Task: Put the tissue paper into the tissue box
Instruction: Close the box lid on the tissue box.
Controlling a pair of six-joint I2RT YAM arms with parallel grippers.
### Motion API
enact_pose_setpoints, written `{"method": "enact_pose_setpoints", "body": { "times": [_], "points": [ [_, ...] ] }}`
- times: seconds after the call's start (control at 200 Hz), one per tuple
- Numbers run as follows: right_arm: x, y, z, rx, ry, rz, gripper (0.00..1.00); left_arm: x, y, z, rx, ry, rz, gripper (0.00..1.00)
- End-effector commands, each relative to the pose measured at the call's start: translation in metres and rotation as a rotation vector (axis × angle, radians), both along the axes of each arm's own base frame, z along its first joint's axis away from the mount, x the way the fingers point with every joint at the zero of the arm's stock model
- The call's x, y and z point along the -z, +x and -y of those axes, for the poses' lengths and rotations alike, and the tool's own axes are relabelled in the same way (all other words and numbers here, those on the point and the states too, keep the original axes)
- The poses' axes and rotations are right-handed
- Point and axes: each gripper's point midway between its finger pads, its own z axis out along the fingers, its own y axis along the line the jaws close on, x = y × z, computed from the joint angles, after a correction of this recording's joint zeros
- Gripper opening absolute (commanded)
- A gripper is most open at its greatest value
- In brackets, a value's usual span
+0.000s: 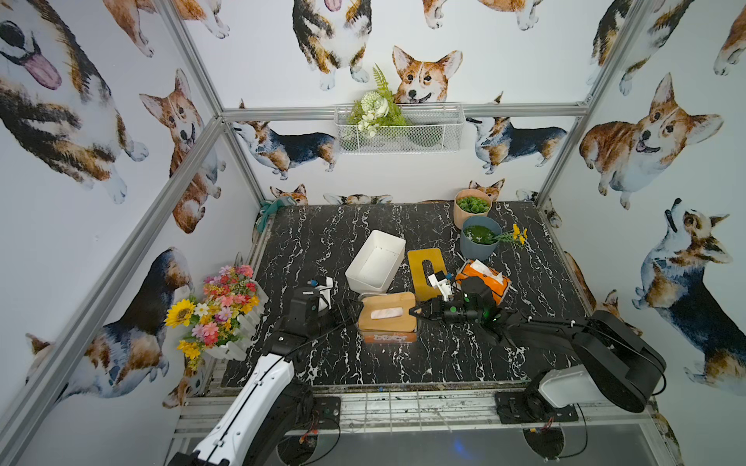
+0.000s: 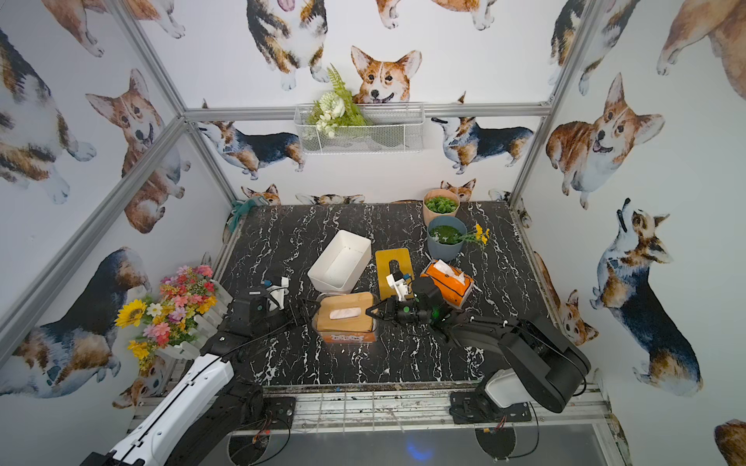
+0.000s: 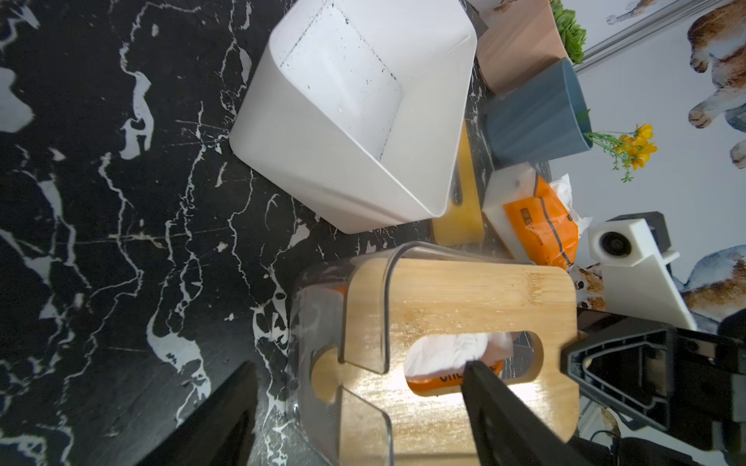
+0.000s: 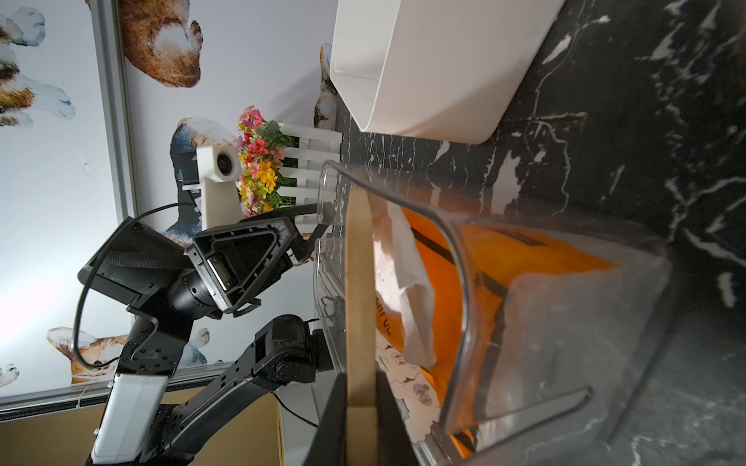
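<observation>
A clear tissue box [image 1: 388,337] [image 3: 306,290] [image 4: 565,322] stands at the table's front middle, with an orange pack of tissue paper [image 3: 428,383] [image 4: 504,258] inside. A wooden lid [image 1: 387,302] [image 2: 347,302] [image 3: 464,290] [image 4: 357,262] lies on top of it, and white tissue [image 1: 386,313] [image 3: 448,349] shows in the lid's slot. My right gripper [image 1: 415,311] [image 2: 371,311] [image 4: 360,387] is shut on the lid's right edge. My left gripper [image 1: 348,310] [image 3: 359,367] is open at the box's left end. Both of its fingers [image 3: 484,387] are short of the slot.
An empty white bin [image 1: 375,260] stands just behind the box. A second wooden lid [image 1: 428,268] lies flat beside the bin, and another orange tissue pack [image 1: 484,282] is to its right. Blue [image 1: 478,242] and pink [image 1: 472,207] pots stand at the back right. A flower planter [image 1: 226,314] is on the left.
</observation>
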Motion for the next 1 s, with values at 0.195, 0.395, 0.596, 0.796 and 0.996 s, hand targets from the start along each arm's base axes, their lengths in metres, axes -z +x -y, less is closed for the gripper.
{"method": "enact_pose_setpoints", "body": {
  "times": [0.195,0.395,0.596,0.796,0.996],
  "points": [
    [-0.009,0.001,-0.003,0.012,0.047,-0.017,0.00,0.001,0.010,0.014,0.061,-0.058,0.020,0.79],
    [-0.010,-0.002,-0.002,0.016,0.055,-0.034,0.00,0.010,0.010,0.023,0.098,-0.135,-0.018,0.73],
    [-0.008,-0.005,-0.001,0.016,0.053,-0.038,0.00,0.020,0.011,0.020,0.086,-0.110,-0.050,0.72],
    [-0.006,-0.005,0.000,0.019,0.059,-0.045,0.00,0.022,0.007,0.029,0.118,-0.174,-0.080,0.67],
    [-0.004,-0.007,-0.001,0.016,0.061,-0.052,0.00,0.025,0.003,0.033,0.150,-0.180,-0.116,0.54]
  ]
}}
